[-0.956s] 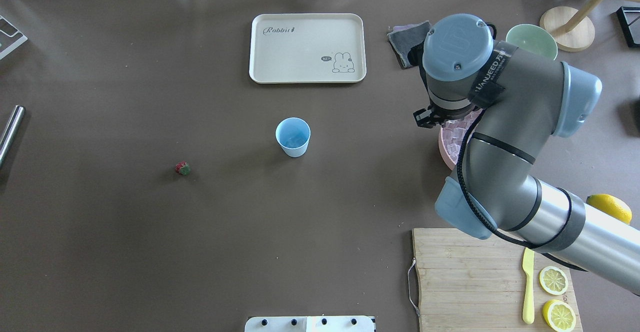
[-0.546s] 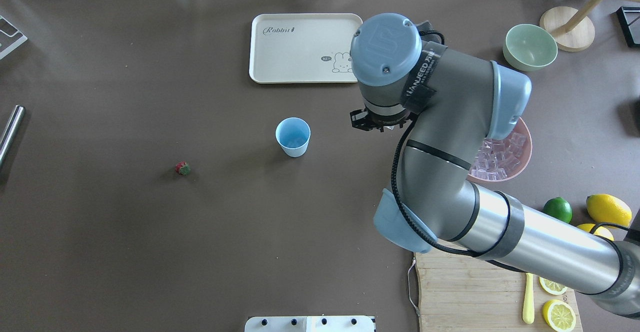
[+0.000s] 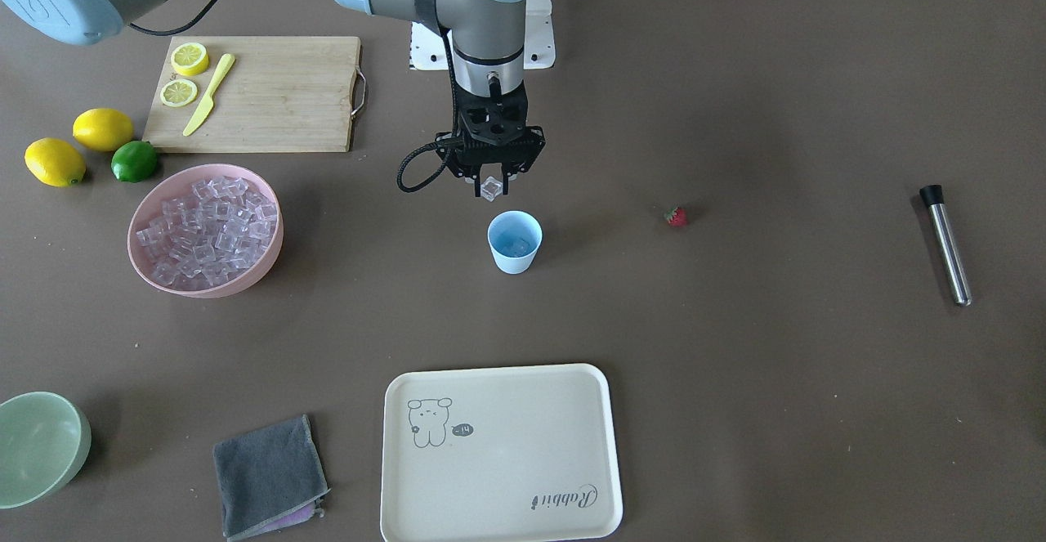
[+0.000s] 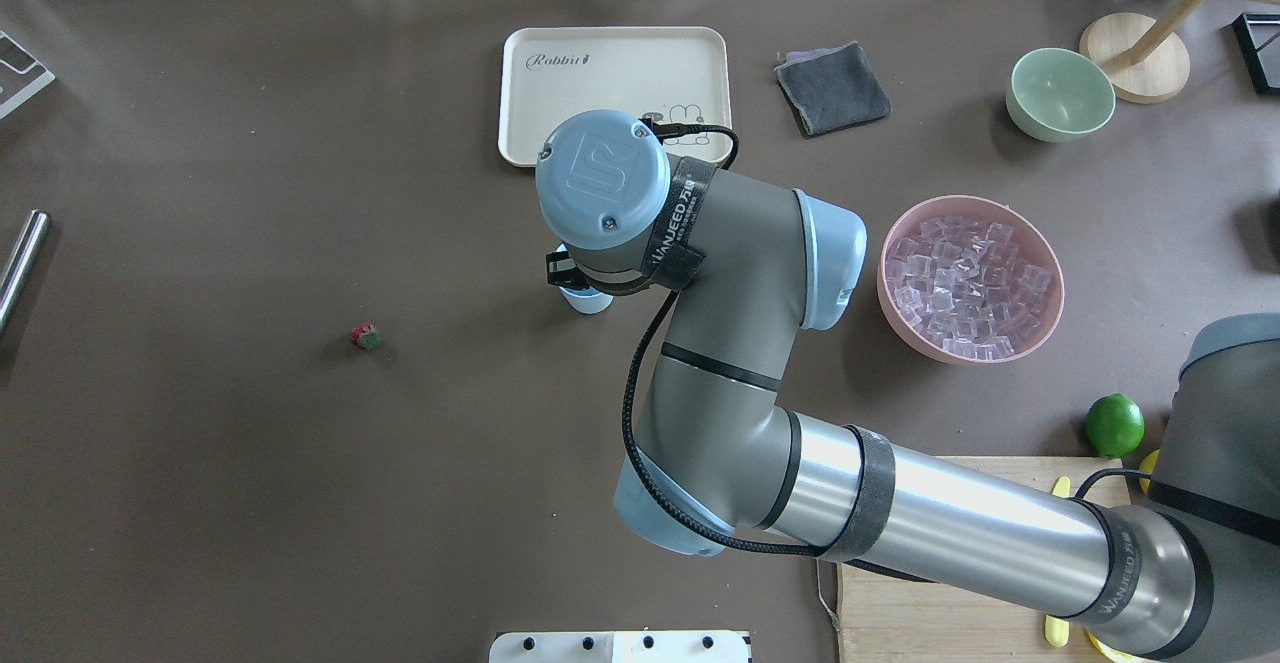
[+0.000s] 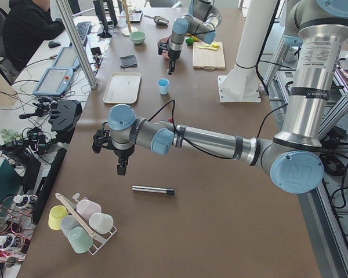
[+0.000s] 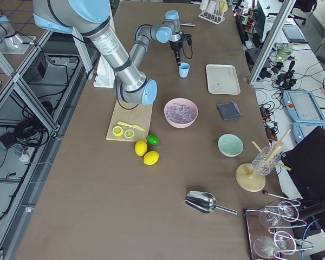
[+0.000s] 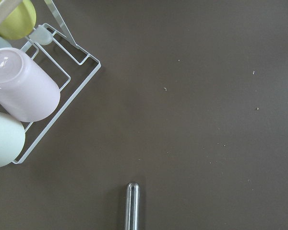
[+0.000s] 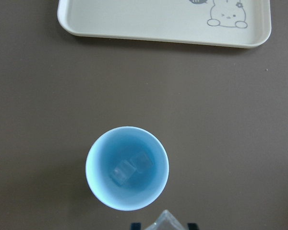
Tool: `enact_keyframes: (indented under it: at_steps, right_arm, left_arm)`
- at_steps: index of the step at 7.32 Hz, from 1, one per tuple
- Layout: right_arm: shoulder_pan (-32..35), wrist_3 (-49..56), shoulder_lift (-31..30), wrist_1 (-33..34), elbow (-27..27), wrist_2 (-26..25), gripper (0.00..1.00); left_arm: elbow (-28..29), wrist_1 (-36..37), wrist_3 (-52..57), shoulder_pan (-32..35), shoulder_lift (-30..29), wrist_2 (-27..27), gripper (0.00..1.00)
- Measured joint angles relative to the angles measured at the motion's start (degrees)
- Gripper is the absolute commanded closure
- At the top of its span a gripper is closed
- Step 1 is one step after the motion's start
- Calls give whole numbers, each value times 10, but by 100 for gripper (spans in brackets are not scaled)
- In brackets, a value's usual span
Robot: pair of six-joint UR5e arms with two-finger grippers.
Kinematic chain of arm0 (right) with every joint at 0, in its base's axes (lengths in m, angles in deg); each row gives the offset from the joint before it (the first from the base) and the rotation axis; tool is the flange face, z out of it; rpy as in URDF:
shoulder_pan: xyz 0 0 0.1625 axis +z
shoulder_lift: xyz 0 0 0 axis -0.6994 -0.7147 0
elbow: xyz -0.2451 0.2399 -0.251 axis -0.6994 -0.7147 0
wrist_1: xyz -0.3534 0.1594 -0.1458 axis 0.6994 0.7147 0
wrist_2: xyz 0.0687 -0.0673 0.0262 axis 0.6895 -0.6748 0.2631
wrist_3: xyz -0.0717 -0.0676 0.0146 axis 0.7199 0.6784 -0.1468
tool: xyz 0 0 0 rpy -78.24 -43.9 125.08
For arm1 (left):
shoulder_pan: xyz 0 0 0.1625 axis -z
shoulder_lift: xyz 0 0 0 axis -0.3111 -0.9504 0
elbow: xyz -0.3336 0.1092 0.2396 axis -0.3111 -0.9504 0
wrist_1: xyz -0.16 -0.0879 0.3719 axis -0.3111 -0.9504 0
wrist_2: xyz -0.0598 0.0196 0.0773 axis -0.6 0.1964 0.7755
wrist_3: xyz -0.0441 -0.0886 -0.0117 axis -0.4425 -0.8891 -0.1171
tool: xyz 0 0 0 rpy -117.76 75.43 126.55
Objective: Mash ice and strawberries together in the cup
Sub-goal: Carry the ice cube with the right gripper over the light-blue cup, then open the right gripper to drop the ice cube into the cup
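Two ice cubes (image 8: 122, 173) are sitting in the cup (image 8: 98, 187), which is dead centre of my front view. My right gripper (image 3: 489, 192) hangs over it, pinched on a third cube (image 3: 489, 189). Strawberry (image 3: 675, 216) lies to the right of the cup, well apart. Pink bowl (image 3: 265, 264) of spare ice (image 3: 204, 227) is at mid-left. Left gripper (image 5: 122, 169) hovers near the steel rod (image 5: 153, 190); I can't tell if it's wide or closed.

light-blue cup (image 3: 515, 241), upright, two clear ice cubes (image 8: 122, 172) inside; third ice cube (image 3: 490, 189) gripped just above; more ice (image 3: 208, 227) heaped in pink bowl (image 3: 208, 290); red strawberry (image 3: 675, 216) on table (image 3: 735, 362), well apart.
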Motion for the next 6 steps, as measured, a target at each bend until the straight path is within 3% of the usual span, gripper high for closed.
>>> enact_keyframes:
  at_steps: [2, 5, 6]
  right_arm:
    - [-4, -3, 1, -54, -29, -16, 74]
    - [2, -3, 0, -84, -47, -38, 73]
    - [3, -5, 0, -86, -50, -42, 66]
  left_arm:
    - [0, 0, -3, 0, 5, -1, 2]
    - [6, 0, -3, 0, 0, -1, 2]
    - [6, 0, -4, 0, -1, -1, 2]
